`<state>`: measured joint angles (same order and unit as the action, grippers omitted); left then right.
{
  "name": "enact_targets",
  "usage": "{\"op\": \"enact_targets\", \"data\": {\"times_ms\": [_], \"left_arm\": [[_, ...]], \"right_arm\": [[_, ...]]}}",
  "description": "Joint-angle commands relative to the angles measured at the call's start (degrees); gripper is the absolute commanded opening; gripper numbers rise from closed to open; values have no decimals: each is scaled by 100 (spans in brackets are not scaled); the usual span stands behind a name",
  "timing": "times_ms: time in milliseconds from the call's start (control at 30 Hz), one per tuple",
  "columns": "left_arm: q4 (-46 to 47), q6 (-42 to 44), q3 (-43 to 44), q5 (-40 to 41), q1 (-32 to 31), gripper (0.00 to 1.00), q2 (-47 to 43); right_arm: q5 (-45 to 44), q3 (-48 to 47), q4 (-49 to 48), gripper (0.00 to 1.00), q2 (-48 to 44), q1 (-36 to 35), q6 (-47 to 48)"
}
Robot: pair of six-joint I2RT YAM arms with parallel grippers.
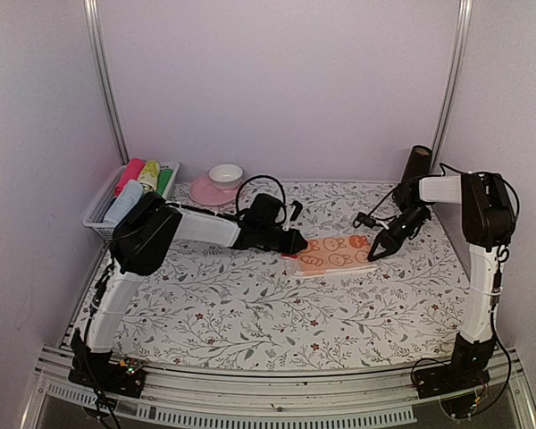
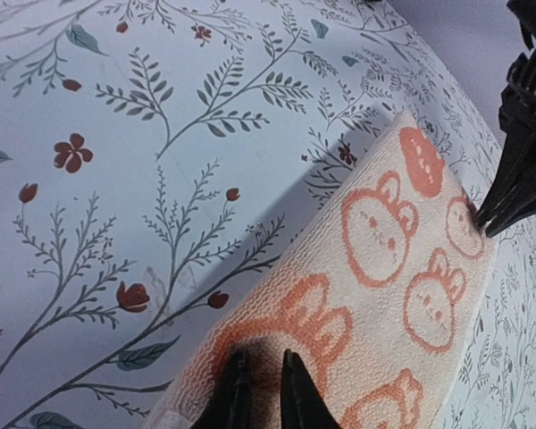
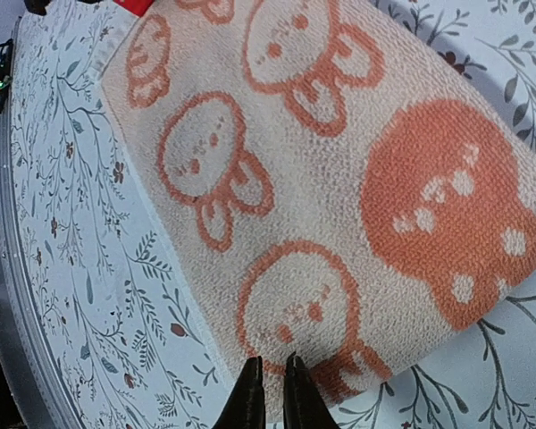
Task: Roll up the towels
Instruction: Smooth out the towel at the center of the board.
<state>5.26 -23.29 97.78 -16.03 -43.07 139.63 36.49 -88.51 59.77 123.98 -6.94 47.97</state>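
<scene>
Starting near: bare bench (image 1: 250, 313). At mid-bench the peach towel (image 1: 335, 255) lies flat; it's soft, light and limp, so pinch a short edge. Your left hand (image 1: 295, 243) and right hand (image 1: 375, 253) are at opposite ends, fingers nearly together, pinch unclear. The far basket (image 1: 96, 222) holds the pale blue towel (image 1: 125, 204), seemingly rolled.

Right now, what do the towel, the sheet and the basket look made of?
The towel: soft cotton-like terry, matte; its nubby looped weave shows in the wrist views. The sheet: smooth printed cloth or vinyl, cannot tell which; it lies flat, matte. The basket: probably white moulded plastic; rigid lattice walls.
</scene>
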Motion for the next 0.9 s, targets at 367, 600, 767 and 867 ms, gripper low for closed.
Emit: {"op": "enact_targets", "data": {"times_ms": [367, 600, 767, 867], "left_arm": [[83, 191, -301, -67, -6, 42, -732], [207, 141, -606, -186, -300, 43, -832], [232, 76, -829, -196, -446, 37, -824], [245, 15, -988, -163, -455, 30, -813]], "right_arm": [[56, 2, 172, 10, -471, 26, 286], [-44, 22, 75, 9, -157, 25, 170], [-113, 43, 61, 9, -15, 17, 165], [-273, 91, 28, 8, 72, 17, 144]]}}
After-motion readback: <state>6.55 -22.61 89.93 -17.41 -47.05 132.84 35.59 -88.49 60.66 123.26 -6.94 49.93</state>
